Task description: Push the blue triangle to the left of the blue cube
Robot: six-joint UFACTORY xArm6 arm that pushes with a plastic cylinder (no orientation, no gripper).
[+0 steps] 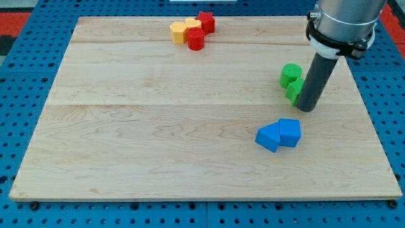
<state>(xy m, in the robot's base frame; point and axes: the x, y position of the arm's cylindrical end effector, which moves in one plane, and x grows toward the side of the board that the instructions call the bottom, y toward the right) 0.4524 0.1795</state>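
The blue triangle [268, 137] lies on the wooden board [158, 126] at the lower right of the middle. The blue cube [290, 132] touches it on its right side. My tip [307, 109] rests on the board above and to the right of the blue cube, a short gap away from it. The rod stands right beside the green blocks.
Two green blocks [292, 81] sit together at the right, touching the rod's left side. At the view's top, yellow blocks [184, 29], a red cylinder [195, 40] and a red star [205, 22] form a cluster. The board's edges drop to a blue pegboard.
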